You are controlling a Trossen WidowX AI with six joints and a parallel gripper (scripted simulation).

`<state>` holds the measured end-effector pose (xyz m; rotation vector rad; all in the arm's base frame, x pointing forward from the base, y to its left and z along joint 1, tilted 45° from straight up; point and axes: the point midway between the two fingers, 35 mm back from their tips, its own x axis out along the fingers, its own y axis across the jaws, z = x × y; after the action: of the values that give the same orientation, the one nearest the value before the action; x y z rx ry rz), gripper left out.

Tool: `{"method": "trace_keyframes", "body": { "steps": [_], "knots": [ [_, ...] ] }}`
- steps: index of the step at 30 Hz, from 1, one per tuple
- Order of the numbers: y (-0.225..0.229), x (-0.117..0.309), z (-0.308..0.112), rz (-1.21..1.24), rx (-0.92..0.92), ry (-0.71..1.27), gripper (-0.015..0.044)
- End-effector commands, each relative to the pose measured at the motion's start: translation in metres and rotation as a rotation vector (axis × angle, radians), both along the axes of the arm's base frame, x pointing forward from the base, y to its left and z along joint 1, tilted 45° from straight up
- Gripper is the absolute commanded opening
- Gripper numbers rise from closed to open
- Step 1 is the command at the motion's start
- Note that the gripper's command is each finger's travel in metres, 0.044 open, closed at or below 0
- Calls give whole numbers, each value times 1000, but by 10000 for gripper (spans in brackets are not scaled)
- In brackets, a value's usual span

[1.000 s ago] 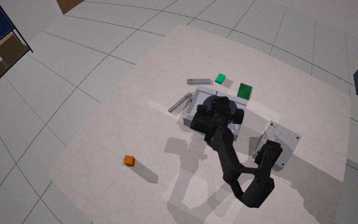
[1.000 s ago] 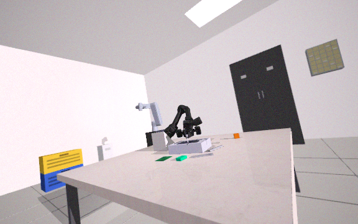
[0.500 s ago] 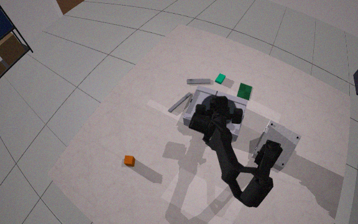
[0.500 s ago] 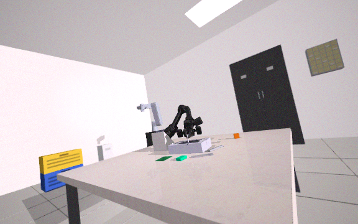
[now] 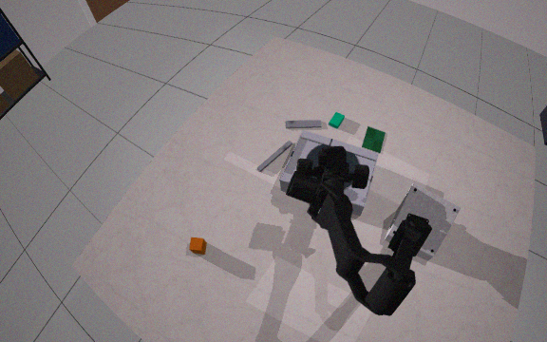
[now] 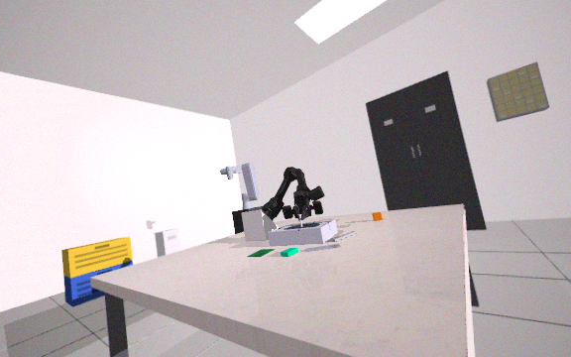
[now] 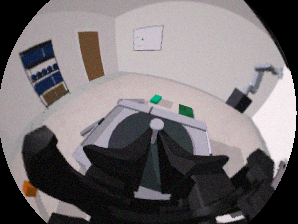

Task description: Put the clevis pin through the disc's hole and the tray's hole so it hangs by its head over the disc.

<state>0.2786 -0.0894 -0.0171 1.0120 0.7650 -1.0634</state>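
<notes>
The steel tray (image 5: 303, 138) (image 6: 292, 236) (image 7: 200, 126) stands on the table. The dark grey disc (image 5: 314, 153) (image 7: 124, 136) lies flat inside it. My gripper (image 7: 154, 129) is shut on the clevis pin (image 7: 157, 124) (image 6: 300, 223), over the disc and inside the tray's outline. The pin is upright, its round pale head at the top, above the fingertips. The pin's lower end and both holes are hidden by the fingers, so I cannot tell whether the tip is in the disc's hole. In the top view the arm covers the fingertips and the pin.
Two grey bars (image 5: 303, 123) (image 5: 274, 156) lie beside the tray, one close to its corner. A teal block (image 5: 336, 120) (image 6: 289, 252) (image 7: 156, 99) and a green square (image 5: 373, 139) (image 6: 261, 253) (image 7: 186, 110) lie past the tray's far side. An orange cube (image 5: 198, 245) (image 6: 377, 216) stands farther off.
</notes>
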Motion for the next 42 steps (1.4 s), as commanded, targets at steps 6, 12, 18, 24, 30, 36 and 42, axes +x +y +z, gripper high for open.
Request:
{"method": "trace_keyframes", "body": {
  "steps": [6,12,18,24,30,36,42],
  "knots": [
    [0,4,1,-1,2,-2,0],
    [1,6,1,-1,2,-2,0],
    [1,8,2,-1,2,-2,0],
    [1,10,2,-1,2,-2,0],
    [1,12,2,-1,2,-2,0],
    [1,14,3,-1,2,-3,0],
    [1,16,3,-1,2,-3,0]
  ]
}}
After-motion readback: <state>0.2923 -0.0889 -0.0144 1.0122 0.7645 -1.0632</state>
